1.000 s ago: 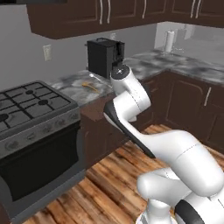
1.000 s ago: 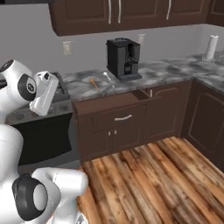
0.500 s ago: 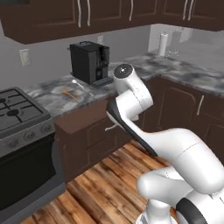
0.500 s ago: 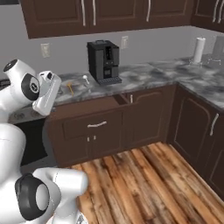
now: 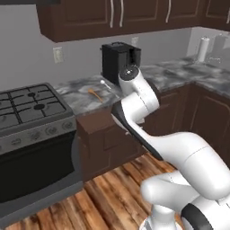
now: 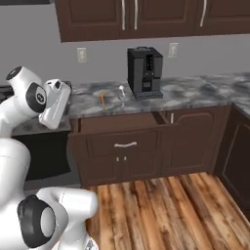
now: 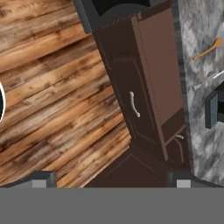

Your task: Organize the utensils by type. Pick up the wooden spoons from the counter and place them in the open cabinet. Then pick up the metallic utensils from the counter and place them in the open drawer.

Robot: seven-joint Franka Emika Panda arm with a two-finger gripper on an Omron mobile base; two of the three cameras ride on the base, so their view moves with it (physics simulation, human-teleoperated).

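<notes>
One orange wooden spoon (image 6: 102, 99) lies on the marbled counter (image 6: 195, 91), left of the black coffee machine (image 6: 144, 72). A thin silvery metallic utensil (image 6: 121, 93) lies just to its right. The hand view shows the same wooden spoon (image 7: 209, 48) and metallic utensil (image 7: 210, 79). The open drawer (image 6: 119, 122) juts out under them, and from above the drawer (image 7: 157, 78) looks bare inside. My gripper (image 7: 111, 179) is open and holds nothing, off the counter's edge to the left of the drawer and over the wood floor. The open cabinet is out of view.
A black gas stove (image 5: 31, 105) stands left of the counter. Closed dark wall cabinets (image 6: 146, 17) hang above. A paper towel roll (image 5: 204, 48) stands far right on the counter. Lower cabinet doors run below, with wood plank floor (image 6: 161, 205) in front.
Both base views have swung, so the base is moving: the coffee machine now sits further right in the pictures. The gripper has stayed open and empty.
</notes>
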